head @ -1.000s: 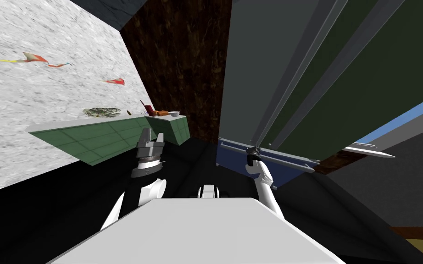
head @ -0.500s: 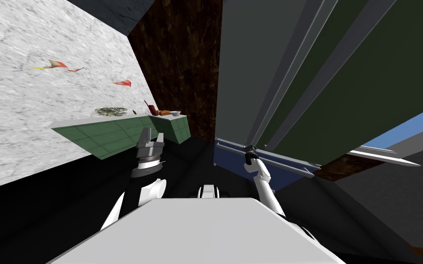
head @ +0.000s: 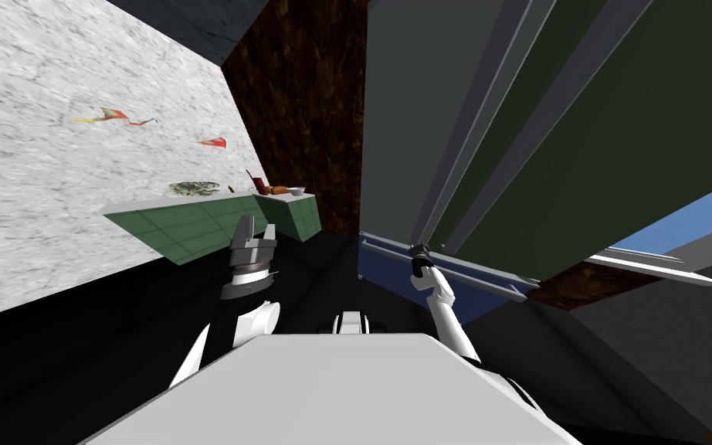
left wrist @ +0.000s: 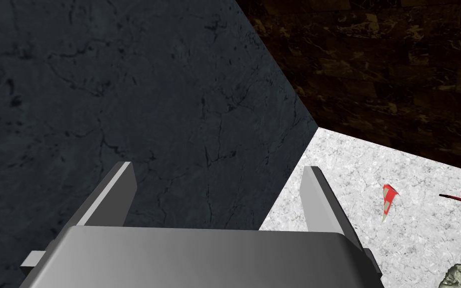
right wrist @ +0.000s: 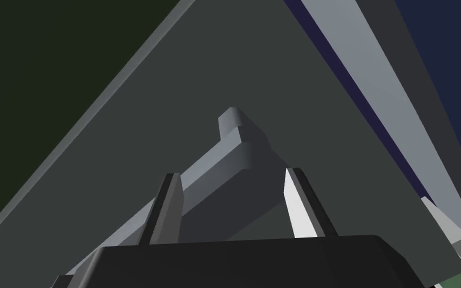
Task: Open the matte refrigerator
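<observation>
The refrigerator (head: 408, 116) is a tall, dull grey-fronted unit on my right, with long light grey bar handles running up its doors. My right gripper (head: 421, 249) is at the lower end of one handle (head: 455, 178). In the right wrist view the handle's end (right wrist: 234, 135) lies between the fingers of the right gripper (right wrist: 230, 172), which stand open without gripping it. My left gripper (head: 255, 228) is raised in front of my chest, away from the refrigerator. It stands open (left wrist: 219, 167) with nothing between its fingers.
A green-tiled counter (head: 192, 220) with small items runs along the white marbled wall on my left. A dark brown wall (head: 308, 116) stands beside the refrigerator. A blue lower front (head: 393, 270) with a horizontal bar sits below the grey doors.
The whole head view has shifted as I moved, bringing the refrigerator a little closer to the middle. My right hand has stayed at the handle's lower end. The left arm has not moved.
</observation>
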### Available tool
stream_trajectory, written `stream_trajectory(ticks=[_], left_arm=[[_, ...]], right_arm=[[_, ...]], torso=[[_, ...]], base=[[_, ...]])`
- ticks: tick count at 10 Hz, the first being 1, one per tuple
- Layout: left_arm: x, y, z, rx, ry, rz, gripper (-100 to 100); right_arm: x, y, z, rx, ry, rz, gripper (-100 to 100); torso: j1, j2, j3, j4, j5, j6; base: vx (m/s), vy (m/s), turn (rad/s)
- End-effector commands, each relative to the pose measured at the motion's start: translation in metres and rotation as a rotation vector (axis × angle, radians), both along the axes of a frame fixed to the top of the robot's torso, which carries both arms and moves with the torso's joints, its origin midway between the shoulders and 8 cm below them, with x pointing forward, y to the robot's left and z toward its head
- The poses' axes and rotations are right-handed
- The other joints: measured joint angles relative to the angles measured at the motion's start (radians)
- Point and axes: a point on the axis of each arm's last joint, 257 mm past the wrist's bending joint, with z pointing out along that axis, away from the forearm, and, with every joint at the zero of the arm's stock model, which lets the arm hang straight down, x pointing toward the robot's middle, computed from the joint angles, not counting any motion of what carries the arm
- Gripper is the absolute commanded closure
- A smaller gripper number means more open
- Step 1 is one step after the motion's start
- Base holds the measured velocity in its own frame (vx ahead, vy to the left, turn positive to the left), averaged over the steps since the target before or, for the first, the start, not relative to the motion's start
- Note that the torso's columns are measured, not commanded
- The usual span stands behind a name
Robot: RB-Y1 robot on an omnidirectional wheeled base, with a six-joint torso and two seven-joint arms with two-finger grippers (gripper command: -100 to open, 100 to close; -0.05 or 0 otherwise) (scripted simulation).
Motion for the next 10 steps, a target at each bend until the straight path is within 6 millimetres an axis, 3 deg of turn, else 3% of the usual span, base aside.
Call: stream_trajectory(ticks=[1, 2, 10], left_arm=[[0.0, 0.0, 0.0, 0.0, 0.0, 0.0, 0], [0.0, 0.0, 0.0, 0.0, 0.0, 0.0, 0], [0.0, 0.0, 0.0, 0.0, 0.0, 0.0, 0]], right_arm=[[-0.011, -0.015, 0.001, 0.002, -0.003, -0.048, 100], [-0.011, -0.015, 0.001, 0.002, -0.003, -0.048, 100], [-0.064, -0.077, 0.003, 0.006, -0.004, -0.249, 100]], torso=[[0.003, 0.0, 0.0, 0.0, 0.001, -0.001], [0.006, 0.0, 0.0, 0.0, 0.001, -0.001], [-0.003, 0.0, 0.0, 0.0, -0.001, 0.0]], base=[[0.004, 0.224, -0.146], [0.032, 0.222, -0.069], [0.021, 0.296, -0.136]])
